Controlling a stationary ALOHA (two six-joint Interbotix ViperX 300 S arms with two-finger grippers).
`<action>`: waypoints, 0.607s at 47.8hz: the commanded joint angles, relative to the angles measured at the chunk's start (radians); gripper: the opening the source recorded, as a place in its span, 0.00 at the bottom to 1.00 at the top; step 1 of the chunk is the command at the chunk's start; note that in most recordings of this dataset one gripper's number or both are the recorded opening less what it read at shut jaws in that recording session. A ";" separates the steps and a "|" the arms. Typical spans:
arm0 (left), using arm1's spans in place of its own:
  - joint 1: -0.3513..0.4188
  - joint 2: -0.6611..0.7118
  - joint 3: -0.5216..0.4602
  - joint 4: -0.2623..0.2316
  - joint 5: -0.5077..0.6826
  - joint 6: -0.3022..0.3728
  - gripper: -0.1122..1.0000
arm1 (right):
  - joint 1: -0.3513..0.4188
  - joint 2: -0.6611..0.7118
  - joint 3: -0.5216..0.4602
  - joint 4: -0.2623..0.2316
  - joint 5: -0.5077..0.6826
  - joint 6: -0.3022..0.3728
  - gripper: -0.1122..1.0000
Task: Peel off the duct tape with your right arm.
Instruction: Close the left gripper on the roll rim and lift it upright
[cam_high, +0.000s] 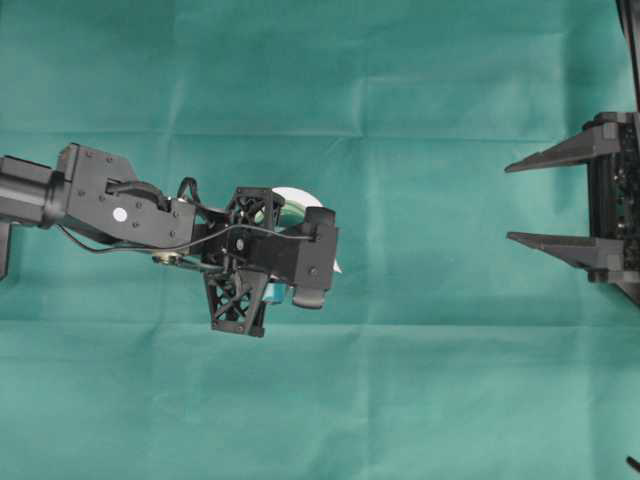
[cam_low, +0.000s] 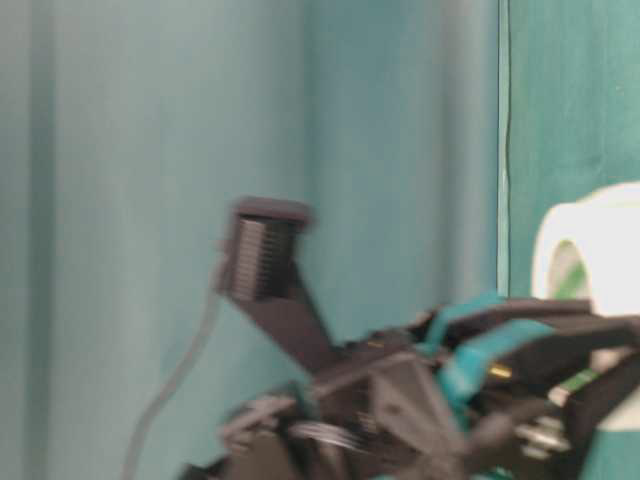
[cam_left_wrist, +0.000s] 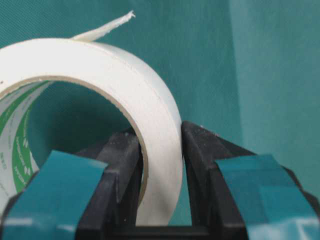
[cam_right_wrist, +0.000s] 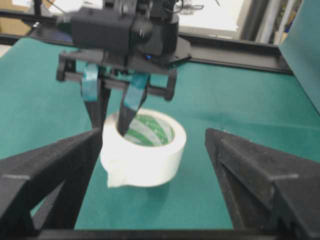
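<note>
Green-draped tabletop (cam_high: 420, 400), white duct tape (cam_right_wrist: 145, 145) centre-left in the overhead view, left claw (cam_left_wrist: 160, 150) clamped on its wall, right claw (cam_high: 525, 203) spread wide, far right.

Between your right claw (cam_high: 510, 203) and the duct tape (cam_right_wrist: 144, 148) lies bare green worktop (cam_high: 430, 380), so that stretch is free. The left claw (cam_left_wrist: 161, 160) pinches the roll's wall, one finger inside the ring, blocking its far side and top.
</note>
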 joint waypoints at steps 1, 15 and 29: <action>0.006 -0.057 -0.067 0.002 0.051 0.002 0.29 | -0.002 0.005 -0.012 -0.002 -0.011 0.002 0.79; 0.026 -0.097 -0.201 0.011 0.227 0.005 0.29 | -0.002 0.025 -0.020 0.000 -0.011 0.005 0.79; 0.058 -0.098 -0.259 0.009 0.327 0.003 0.29 | 0.000 0.112 -0.072 -0.002 -0.011 0.029 0.79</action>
